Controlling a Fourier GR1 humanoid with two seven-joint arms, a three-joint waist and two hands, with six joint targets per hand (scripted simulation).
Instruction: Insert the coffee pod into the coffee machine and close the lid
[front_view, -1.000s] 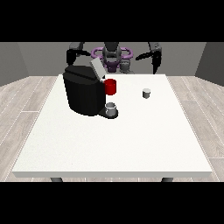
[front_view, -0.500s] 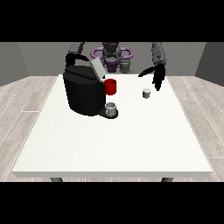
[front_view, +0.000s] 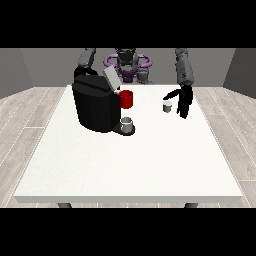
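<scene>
Your coffee pod (front_view: 167, 105), the small pale cup-shaped thing, sits upright on the white table (front_view: 125, 165) w/ nothing holding it, right of the coffee machine (front_view: 97, 106) and well apart from it, so it hasn't gone in yet. The hand at the view's right (front_view: 184, 101) hangs just beside the pod on its outer side, fingers pointing down and fairly straight, thumb reaching toward the pod; it reads as released, grasping nothing, and I can't tell if it touches the pod at all. That pose makes sense as a pre-grasp: coming in from the side leaves the pod's top free and lets you carry it across to the machine. The machine's lid (front_view: 111, 79) stands tilted up and open at its top, which is why the pod slot should be reachable from above. A red part (front_view: 126, 99) shows at the machine's front, and a small grey cup (front_view: 127, 123) sits on the drip base below it; keep clear of both when you swing over. The other hand is only partly visible; its top (front_view: 87, 59) shows behind the machine, prob. placed near the lid for the closing step. So 4 steps remain: grasp, carry over, insert, then shut the lid.
</scene>
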